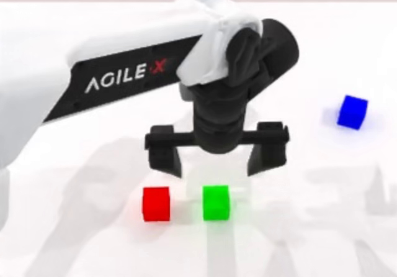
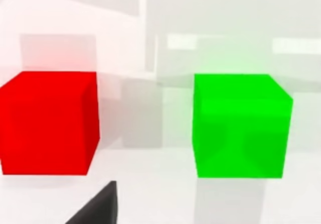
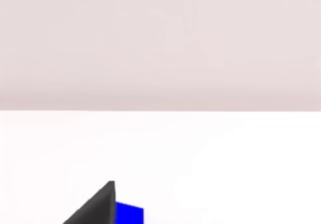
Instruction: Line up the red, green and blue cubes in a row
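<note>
The red cube (image 1: 156,204) and the green cube (image 1: 217,202) sit side by side near the table's front, a small gap between them. They also fill the left wrist view: red cube (image 2: 47,123), green cube (image 2: 241,126). My left gripper (image 1: 216,156) hangs open and empty just behind them, roughly over the green one, its fingers (image 1: 164,153) spread wide. The blue cube (image 1: 352,111) lies alone at the far right. My right arm is out of the top view; its gripper (image 3: 160,218) shows one dark finger (image 3: 98,209) beside the blue cube (image 3: 129,214), holding nothing.
The white table (image 1: 74,240) carries only the three cubes. The left arm's white and black body (image 1: 124,78) reaches in from the left, over the table's back half. A pale wall (image 3: 160,43) stands beyond the table's far edge.
</note>
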`<action>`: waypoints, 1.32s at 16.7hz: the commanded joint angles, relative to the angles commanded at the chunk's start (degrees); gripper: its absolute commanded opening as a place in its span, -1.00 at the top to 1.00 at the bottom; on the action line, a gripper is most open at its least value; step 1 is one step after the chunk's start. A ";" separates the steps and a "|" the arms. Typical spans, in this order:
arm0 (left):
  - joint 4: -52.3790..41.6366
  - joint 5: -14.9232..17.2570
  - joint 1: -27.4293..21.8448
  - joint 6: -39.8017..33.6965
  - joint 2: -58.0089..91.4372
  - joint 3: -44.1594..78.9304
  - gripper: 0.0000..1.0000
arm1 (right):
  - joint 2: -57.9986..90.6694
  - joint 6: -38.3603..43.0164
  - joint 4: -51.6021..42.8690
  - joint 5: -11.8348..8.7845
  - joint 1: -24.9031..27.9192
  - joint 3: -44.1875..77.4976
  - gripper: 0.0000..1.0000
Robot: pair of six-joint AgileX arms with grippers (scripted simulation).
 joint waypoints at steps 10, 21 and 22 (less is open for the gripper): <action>14.07 -0.73 12.51 3.94 -24.43 -21.40 -1.00 | 26.55 -13.05 -15.62 0.33 1.69 24.48 -1.00; 47.27 0.07 38.42 28.53 -88.14 -74.23 -1.00 | 95.44 -44.74 -55.38 0.52 6.89 82.21 -1.00; 50.01 0.24 40.21 31.15 -92.73 -77.93 -1.00 | 101.09 -47.25 -58.46 0.52 7.28 87.08 -1.00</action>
